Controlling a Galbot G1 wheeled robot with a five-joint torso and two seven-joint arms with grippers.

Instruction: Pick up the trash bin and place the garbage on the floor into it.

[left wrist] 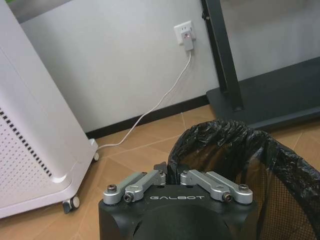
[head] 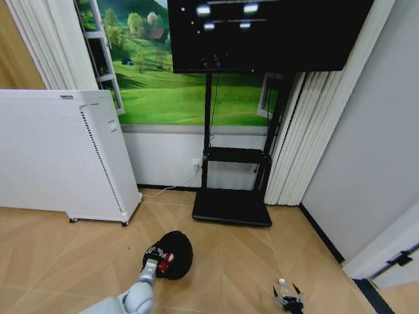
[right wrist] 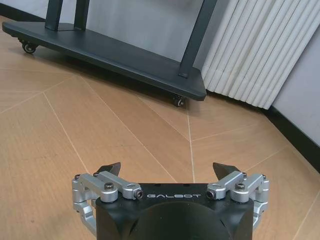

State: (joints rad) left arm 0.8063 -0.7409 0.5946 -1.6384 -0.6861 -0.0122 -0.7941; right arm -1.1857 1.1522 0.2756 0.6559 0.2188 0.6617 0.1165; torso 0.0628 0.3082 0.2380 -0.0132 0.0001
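Observation:
The trash bin is a small round black mesh basket lined with a black bag, low over the wooden floor in front of me. My left gripper is shut on the near side of its rim. In the left wrist view the left gripper pinches the bag-covered rim of the trash bin. A bit of red and white garbage shows at the bin's mouth, close to the fingers. My right gripper hangs low at the right, and the right gripper stands open over the floor with a small whitish piece of garbage between its fingers.
A big white perforated appliance on casters stands at the left wall. The black TV stand base on wheels lies straight ahead. A white cable runs from the wall socket. White curtains hang at the right.

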